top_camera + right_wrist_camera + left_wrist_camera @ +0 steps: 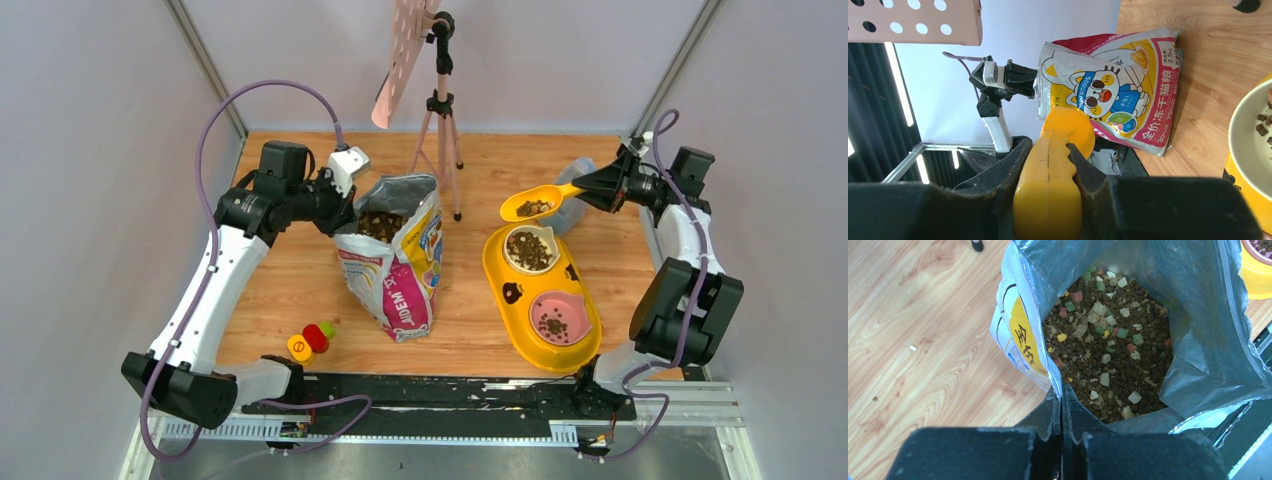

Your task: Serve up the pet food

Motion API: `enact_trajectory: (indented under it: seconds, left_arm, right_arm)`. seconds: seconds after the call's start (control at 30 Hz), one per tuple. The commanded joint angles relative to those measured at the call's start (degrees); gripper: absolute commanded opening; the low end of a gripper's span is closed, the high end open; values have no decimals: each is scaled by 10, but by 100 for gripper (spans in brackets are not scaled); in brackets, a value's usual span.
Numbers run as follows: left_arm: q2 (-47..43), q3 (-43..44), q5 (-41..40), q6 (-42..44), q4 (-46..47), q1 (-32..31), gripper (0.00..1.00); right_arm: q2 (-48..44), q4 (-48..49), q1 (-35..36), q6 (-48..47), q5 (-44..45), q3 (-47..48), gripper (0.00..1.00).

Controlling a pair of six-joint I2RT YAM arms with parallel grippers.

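While the foil rim of the bag (400, 262) is pinched by the left tool (1061, 392), whose fingers are pressed together on that edge, the bag is seen standing upright and open on the desk (290, 280), left of centre in the overhead frame. Its mouth is filled with pet food (1108, 355): dark-brown kibble mixed with pale, pink, yellow and green cubes.

At the upper right of the overhead frame, the handle of the yellow scoop (565, 193) is clamped between the fingers of the right tool (1049, 147). The scoop is loaded with kibble and is held in the air, just beyond the cream bowl (508, 252). That bowl is set in the far end of a yellow feeder (500, 275) and is well covered with kibble. A smaller amount is scattered in the pink bowl (535, 305) at the feeder's near end.

Small red, yellow and green pieces (310, 340) are grouped at the lower left of the desk. A tripod (440, 130) carrying a perforated board (405, 50) is placed at the top centre.
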Motion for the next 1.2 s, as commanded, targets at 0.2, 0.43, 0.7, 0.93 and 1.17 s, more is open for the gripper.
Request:
enact_trajectory:
  seconds: [0.2,0.43,0.7,0.93,1.17]
  left_arm:
    - [-32,27,46,0,86,1,0]
    - [-32,24,47,-5,85,1,0]
    - [-30,22,48,-7,87,1,0]
    - [-24,16,55,-9,92,1,0]
    - [-19,14,58,-15,98,1,0]
  right_arm:
    - [-50,-169,-47,-199,1,40,0]
    - [0,-387,-70,-415,-3,113,0]
    - [24,-546,-99,-586,44,146,0]
    - [40,-679,-108,-739,84,168,0]
    - [60,-750,-133,-821,114,181,0]
